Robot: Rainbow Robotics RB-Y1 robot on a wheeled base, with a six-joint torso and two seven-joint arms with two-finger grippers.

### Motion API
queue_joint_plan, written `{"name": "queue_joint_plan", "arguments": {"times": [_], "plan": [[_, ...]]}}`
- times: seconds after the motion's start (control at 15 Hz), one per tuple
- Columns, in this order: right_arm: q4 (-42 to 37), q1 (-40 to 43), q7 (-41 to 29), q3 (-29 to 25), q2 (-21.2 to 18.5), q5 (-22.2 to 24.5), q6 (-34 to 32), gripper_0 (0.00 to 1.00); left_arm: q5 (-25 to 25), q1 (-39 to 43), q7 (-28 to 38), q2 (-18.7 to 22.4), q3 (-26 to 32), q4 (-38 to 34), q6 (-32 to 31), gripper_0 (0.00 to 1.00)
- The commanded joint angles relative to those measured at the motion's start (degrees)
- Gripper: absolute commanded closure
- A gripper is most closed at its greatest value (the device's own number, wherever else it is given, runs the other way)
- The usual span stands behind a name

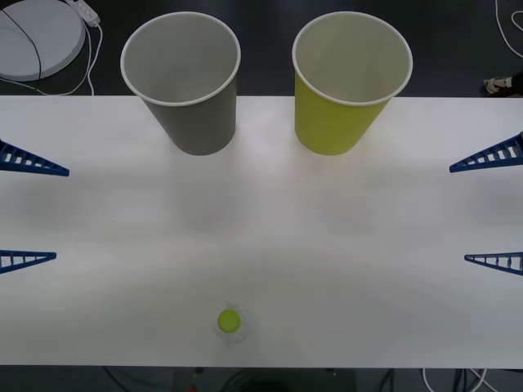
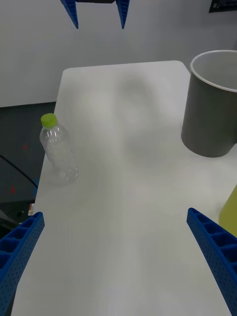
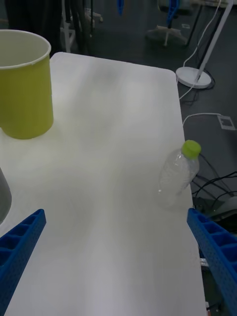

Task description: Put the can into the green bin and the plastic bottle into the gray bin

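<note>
White table (image 1: 343, 245): gray bin (image 1: 186, 86), green bin (image 1: 347, 86) hold nothing visible.

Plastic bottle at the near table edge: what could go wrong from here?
1. The plastic bottle stands upright close to the table edge; a glancing touch could tip it off.
2. Both the left gripper and the right gripper hang open at the table's sides, far from it.
3. The gray bin sits beside the green bin; a drop could land in the wrong one.
</note>
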Motion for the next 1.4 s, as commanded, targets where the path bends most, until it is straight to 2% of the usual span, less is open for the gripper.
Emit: {"name": "queue_joint_plan", "arguments": {"times": [0.07,0.27,0.6,0.73,0.93,1.27,1.4], "plan": [[0.0,0.0,0.0,0.0,0.0,0.0,0.0,0.0,0.0,0.1,-1.3,-0.2,0.0,1.0,-1.8,0.0],[0.0,0.0,0.0,0.0,0.0,0.0,0.0,0.0,0.0,0.1,-7.9,-0.1,-1.0,5.4,-4.4,0.0],[0.0,0.0,0.0,0.0,0.0,0.0,0.0,0.0,-1.7,0.2,-19.8,-0.1,-7.6,12.3,-4.6,0.0],[0.0,0.0,0.0,0.0,0.0,0.0,0.0,0.0,-2.0,1.2,-23.1,-0.1,-8.5,13.7,-4.5,0.0],[0.0,0.0,0.0,0.0,0.0,0.0,0.0,0.0,-2.0,4.5,-24.8,-0.2,-8.6,13.3,-4.5,0.0],[0.0,0.0,0.0,0.0,0.0,0.0,0.0,0.0,-2.1,9.6,-25.4,-0.3,-8.7,7.5,-2.4,0.0],[0.0,0.0,0.0,0.0,0.0,0.0,0.0,0.0,-2.6,10.8,-25.4,-1.6,-8.7,5.5,-1.2,0.0]]}}
